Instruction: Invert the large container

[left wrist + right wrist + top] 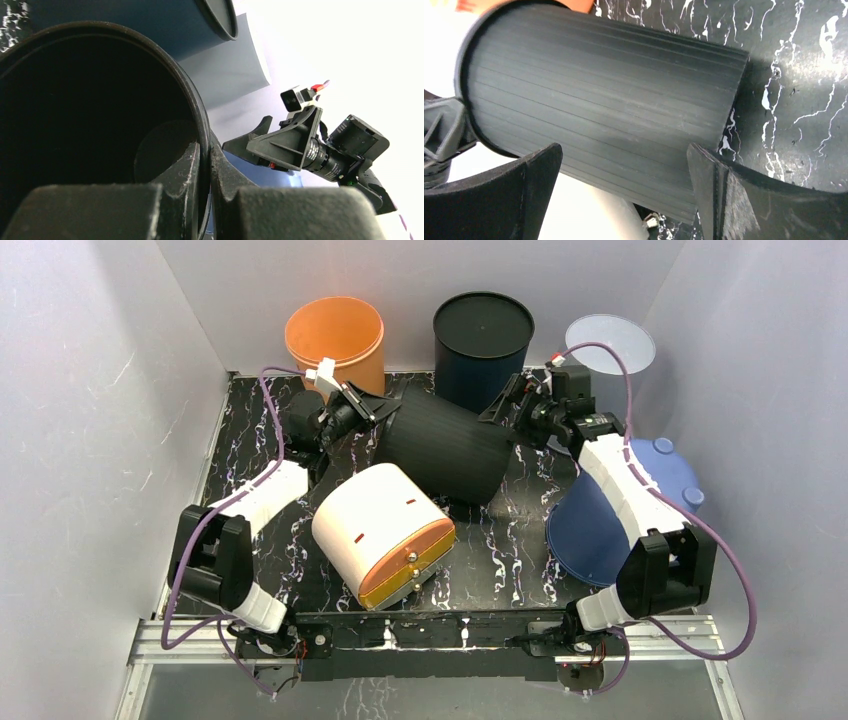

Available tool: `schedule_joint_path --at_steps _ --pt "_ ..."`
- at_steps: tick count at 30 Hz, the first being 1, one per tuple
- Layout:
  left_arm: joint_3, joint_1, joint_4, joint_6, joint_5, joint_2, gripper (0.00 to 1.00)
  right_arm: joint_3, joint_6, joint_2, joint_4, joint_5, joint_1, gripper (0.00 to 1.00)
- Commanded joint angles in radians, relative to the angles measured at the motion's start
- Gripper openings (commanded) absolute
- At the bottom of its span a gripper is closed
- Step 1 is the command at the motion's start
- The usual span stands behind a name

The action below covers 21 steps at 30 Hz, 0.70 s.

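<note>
**Top external view: large container (445, 445) on its side, my left claw (362, 410) on its rim**

An orange bucket (335, 340) stands at the far left corner of the counter (500, 550). Just right of it, my left claw is clamped on the rim of the large container, one finger inside the mouth and one outside. The container lies on its side near the middle of the counter, with its mouth to the left. I judge its ribbed wall to be stiff and rather light, but smooth, so the rim is the surest place to hold. At its closed end, toward the far right, my right claw (515, 405) is spread wide and does not seem to touch it. It could steady the wall during the tipping.
</note>
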Motion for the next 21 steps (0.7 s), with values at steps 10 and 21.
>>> schedule_joint_path --at_steps 10,21 --pt "0.085 0.018 -0.443 0.49 -0.002 -0.064 0.0 0.028 -0.121 -0.031 -0.043 0.291 0.093 0.98" --pt "0.113 0.018 -0.492 0.521 0.003 -0.006 0.0 -0.147 -0.03 -0.056 0.153 -0.028 0.093 0.87"
